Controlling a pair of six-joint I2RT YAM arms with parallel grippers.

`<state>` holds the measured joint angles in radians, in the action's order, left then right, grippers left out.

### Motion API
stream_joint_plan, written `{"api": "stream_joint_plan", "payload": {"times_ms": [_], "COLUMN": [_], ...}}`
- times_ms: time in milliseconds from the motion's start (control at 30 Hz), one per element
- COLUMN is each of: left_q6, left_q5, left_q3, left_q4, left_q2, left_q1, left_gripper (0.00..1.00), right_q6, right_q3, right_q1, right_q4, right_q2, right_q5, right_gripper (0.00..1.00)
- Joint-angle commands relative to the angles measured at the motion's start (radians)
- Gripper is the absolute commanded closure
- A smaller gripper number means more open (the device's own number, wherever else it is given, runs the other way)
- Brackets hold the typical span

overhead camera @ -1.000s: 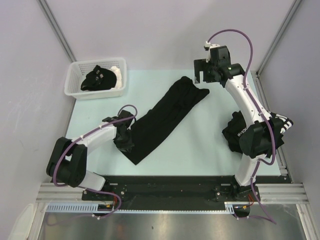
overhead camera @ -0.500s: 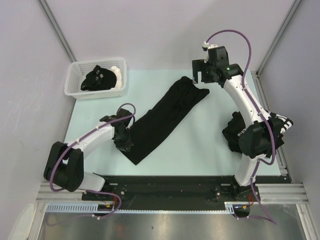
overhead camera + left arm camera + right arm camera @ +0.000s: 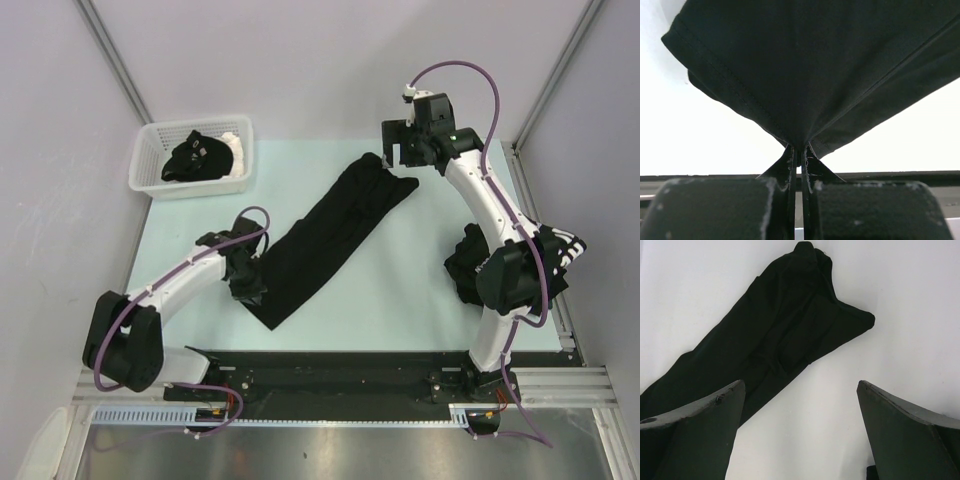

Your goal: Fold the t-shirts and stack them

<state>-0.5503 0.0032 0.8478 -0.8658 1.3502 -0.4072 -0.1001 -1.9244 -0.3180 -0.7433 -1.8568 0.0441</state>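
T-shirt (image 3: 805,65) hem pinched in clamped left gripper (image 3: 799,150); right gripper (image 3: 800,390) gapes wide, holding nothing

Black t-shirt (image 3: 785,335) lies folded into a long narrow strip on the pale table (image 3: 900,290), running from near left to far centre, with a rounded corner sticking out right. Right gripper (image 3: 800,385) hangs above it, jaws wide apart, nothing between them.

The pale green counter (image 3: 390,290) is carrying a black t-shirt (image 3: 330,232), lying as a long strip diagonally from near-left toward far-right. A white basket (image 3: 142,172) is sitting at its far-left corner, and another dark shirt (image 3: 458,265) is lying bunched at the right edge.
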Motion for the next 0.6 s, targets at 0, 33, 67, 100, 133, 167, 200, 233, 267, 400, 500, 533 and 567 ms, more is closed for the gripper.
{"api": "stream_joint_plan", "payload": {"times_ms": [0, 33, 67, 100, 133, 167, 200, 233, 267, 400, 500, 533, 567], "left_q6": [-0.026, -0.036, -0.039, -0.042, -0.048, -0.053, -0.056, -0.059, -0.063, -0.074, -0.082, -0.086, -0.086], "left_q5": [0.027, 0.03, 0.031, 0.032, 0.035, 0.037, 0.037, 0.038, 0.038, 0.041, 0.043, 0.043, 0.043], "left_q3": [0.03, 0.03, 0.03, 0.03, 0.028, 0.028, 0.027, 0.024, 0.022, 0.01, 0.001, -0.003, -0.006], "left_q4": [-0.019, -0.019, -0.016, -0.016, -0.016, -0.016, -0.015, -0.013, -0.012, -0.003, 0.007, 0.01, 0.014], "left_q2": [-0.034, -0.034, -0.034, -0.033, -0.031, -0.028, -0.026, -0.022, -0.02, -0.008, 0.0, 0.003, 0.012], "left_q1": [-0.027, -0.031, -0.042, -0.048, -0.056, -0.067, -0.073, -0.079, -0.09, -0.108, -0.124, -0.128, -0.131], "left_gripper": [1.0, 1.0, 1.0, 1.0, 1.0, 1.0, 0.99, 1.0, 0.99, 0.99, 0.99, 0.99, 0.98], "right_q6": [-0.01, -0.012, -0.013, -0.013, -0.015, -0.013, -0.013, -0.012, -0.013, -0.006, -0.001, -0.001, 0.0], "right_q3": [-0.012, -0.012, -0.012, -0.008, -0.01, -0.008, -0.007, 0.001, 0.001, 0.016, 0.025, 0.027, 0.03], "right_q1": [-0.004, -0.006, -0.004, -0.004, -0.004, -0.004, -0.004, -0.004, -0.006, -0.004, -0.003, -0.004, -0.003], "right_q4": [0.039, 0.041, 0.039, 0.042, 0.041, 0.041, 0.042, 0.045, 0.045, 0.047, 0.047, 0.047, 0.047], "right_q2": [-0.001, -0.001, -0.001, -0.001, -0.001, -0.001, 0.001, 0.004, 0.004, 0.008, 0.011, 0.011, 0.011], "right_q5": [-0.01, -0.01, -0.015, -0.015, -0.016, -0.015, -0.015, -0.015, -0.015, -0.01, -0.009, -0.007, -0.007], "right_gripper": [0.0, 0.0, 0.0, 0.0, 0.0, 0.01, 0.0, 0.0, 0.0, 0.01, 0.0, 0.0, 0.0]}}
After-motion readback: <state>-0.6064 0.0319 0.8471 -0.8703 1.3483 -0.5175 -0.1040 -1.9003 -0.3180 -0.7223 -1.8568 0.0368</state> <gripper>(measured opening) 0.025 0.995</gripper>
